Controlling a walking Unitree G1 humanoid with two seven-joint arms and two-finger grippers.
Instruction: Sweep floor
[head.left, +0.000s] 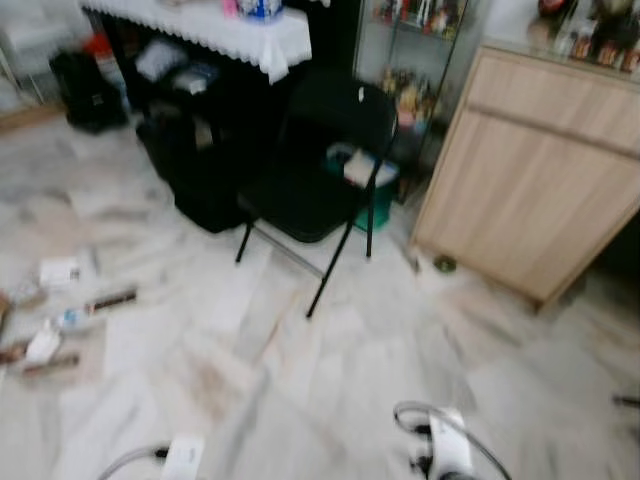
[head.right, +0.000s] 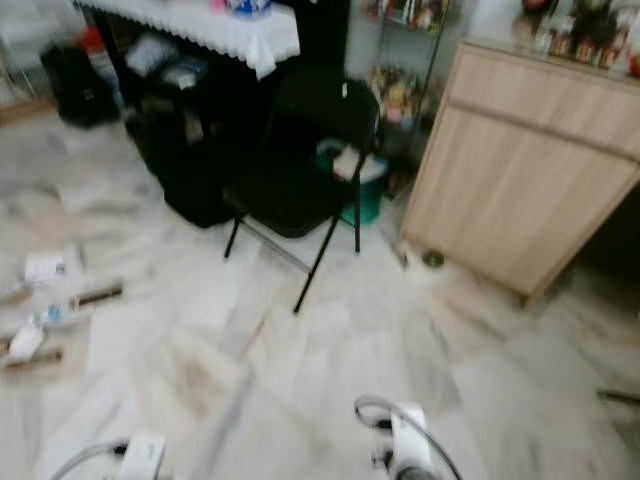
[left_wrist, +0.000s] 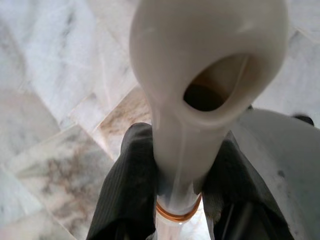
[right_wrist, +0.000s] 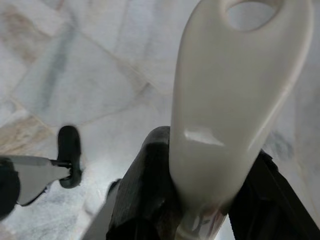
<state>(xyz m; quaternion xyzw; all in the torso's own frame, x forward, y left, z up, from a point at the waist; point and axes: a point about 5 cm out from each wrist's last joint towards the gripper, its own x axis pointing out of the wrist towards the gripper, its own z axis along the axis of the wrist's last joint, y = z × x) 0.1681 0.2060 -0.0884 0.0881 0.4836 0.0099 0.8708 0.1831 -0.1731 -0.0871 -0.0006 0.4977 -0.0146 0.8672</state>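
Litter lies on the marble floor at the left: a white wrapper (head.left: 60, 272), a dark bar (head.left: 110, 298) and crumpled scraps (head.left: 45, 345). My left gripper (left_wrist: 177, 165) is shut on a cream plastic handle (left_wrist: 200, 60) with a hanging hole at its end. My right gripper (right_wrist: 200, 175) is shut on a second cream handle (right_wrist: 235, 90), also with a hole. Both wrists show at the bottom of the eye views, the left arm (head.left: 180, 458) and the right arm (head.left: 445, 450). What the handles carry at their lower ends is hidden. The picture is blurred.
A black folding chair (head.left: 310, 170) stands ahead, with a green bucket (head.left: 380, 195) behind it. A dark table with a white cloth (head.left: 220, 30) is at the back left, and a wooden cabinet (head.left: 540, 170) at the right. A small dark object (head.left: 445, 264) lies by the cabinet's foot.
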